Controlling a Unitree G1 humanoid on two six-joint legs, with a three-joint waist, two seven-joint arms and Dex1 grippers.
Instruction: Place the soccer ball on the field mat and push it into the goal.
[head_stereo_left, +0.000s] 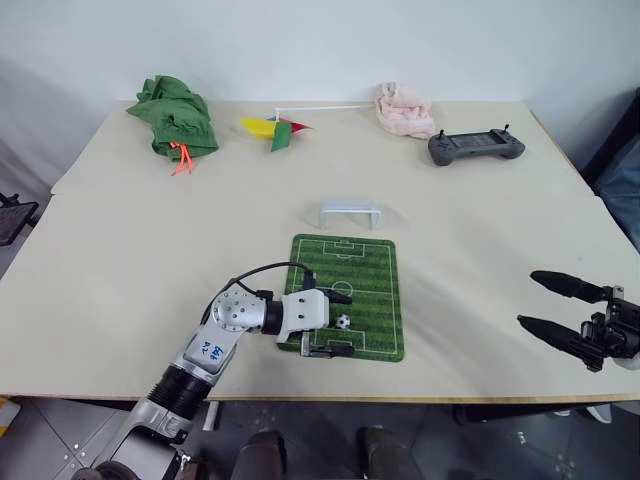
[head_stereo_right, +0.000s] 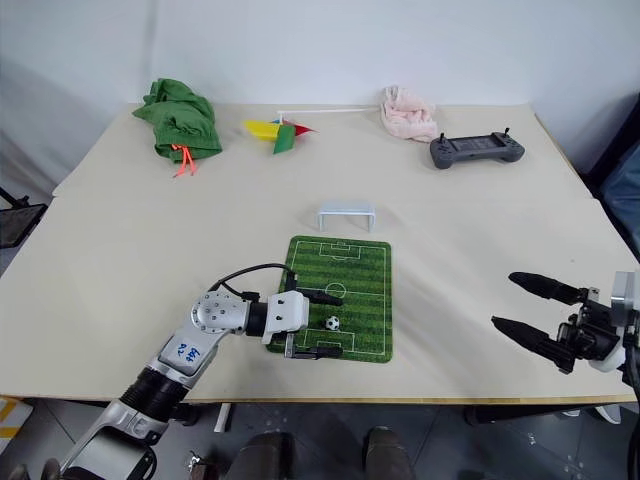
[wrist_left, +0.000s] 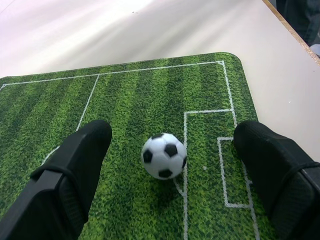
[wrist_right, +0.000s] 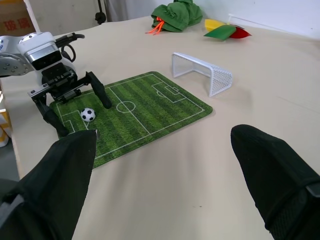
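Black left gripper (head_stereo_left: 337, 320) fingers stand spread around the tiny black-and-white soccer ball (head_stereo_left: 343, 321), resting free low on the striped green field mat (head_stereo_left: 370, 270). Placing looks done; next, push it upward into the white goal (head_stereo_left: 350, 213). Right gripper (head_stereo_left: 553, 306) gapes, empty.

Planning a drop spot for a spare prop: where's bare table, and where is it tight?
Free: the wide stretch between the field mat and the right gripper, and the left side between the green cloth and the left arm. Tight: the mat's near end, where the left gripper, jaws open, brackets the soccer ball; and the far edge with pinwheel, pink cloth, controller.
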